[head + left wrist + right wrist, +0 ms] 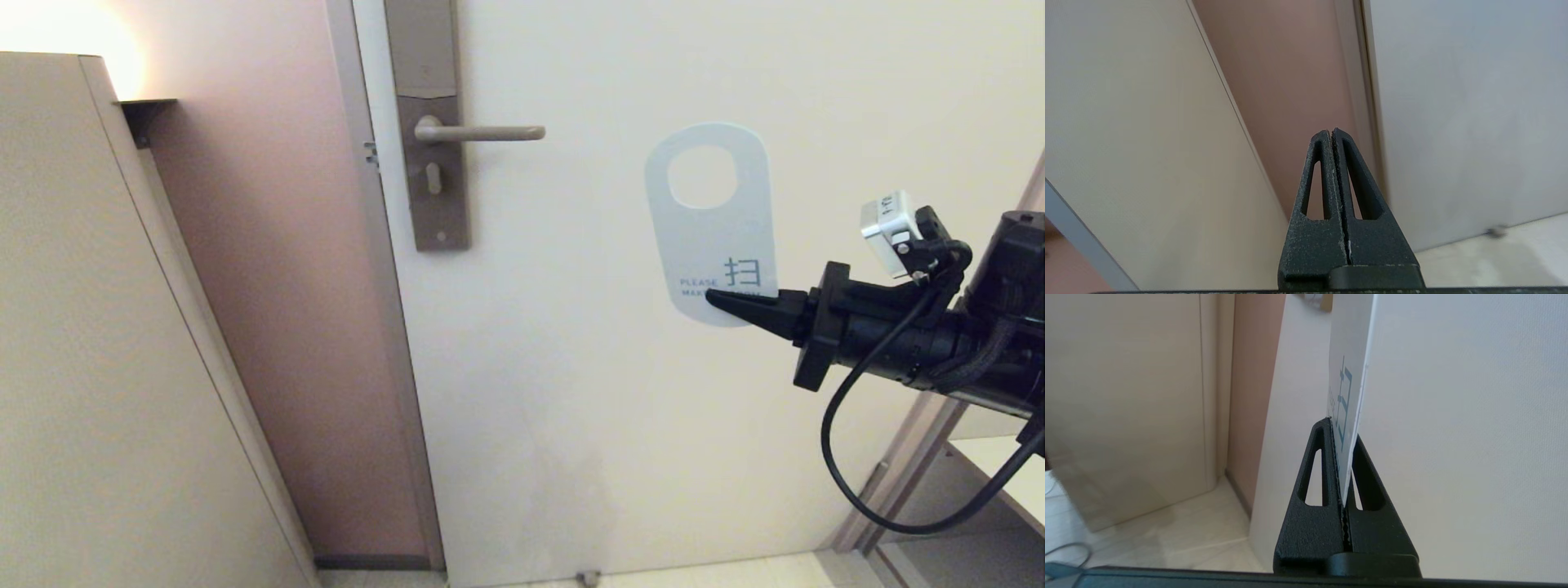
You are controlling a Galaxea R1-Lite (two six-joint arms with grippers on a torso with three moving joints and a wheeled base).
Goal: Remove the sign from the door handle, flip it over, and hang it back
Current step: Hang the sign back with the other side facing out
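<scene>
**Sign held clear of the handle by the right tool**

Door (620, 392): a pale panel fills most of the head view. Its frame edge runs down beside a pinkish wall (269, 310), and a beige cabinet (98, 343) stands at the far left.

Backplate (431, 122): a tall grey-brown plate mounted near the door's left edge, with a keyhole fitting below the lever.

Handle (482, 132): a slim horizontal lever pointing right from the backplate. Nothing hangs on it.

Right arm (922, 335): it enters from the right edge and extends roughly level toward the door. A black cable loops beneath it.

Sign (718, 237): held upright in front of the door, well right of and lower than the handle. The white face with blue text faces the head camera, and the oval hole is at the top.

Right tool (718, 300): closed on the sign's lower end, one finger on each face, as the right wrist view confirms.

Left tool (1333, 134): fingers pressed together, holding nothing, aimed at the gap between cabinet and door frame. It is outside the head view.
</scene>
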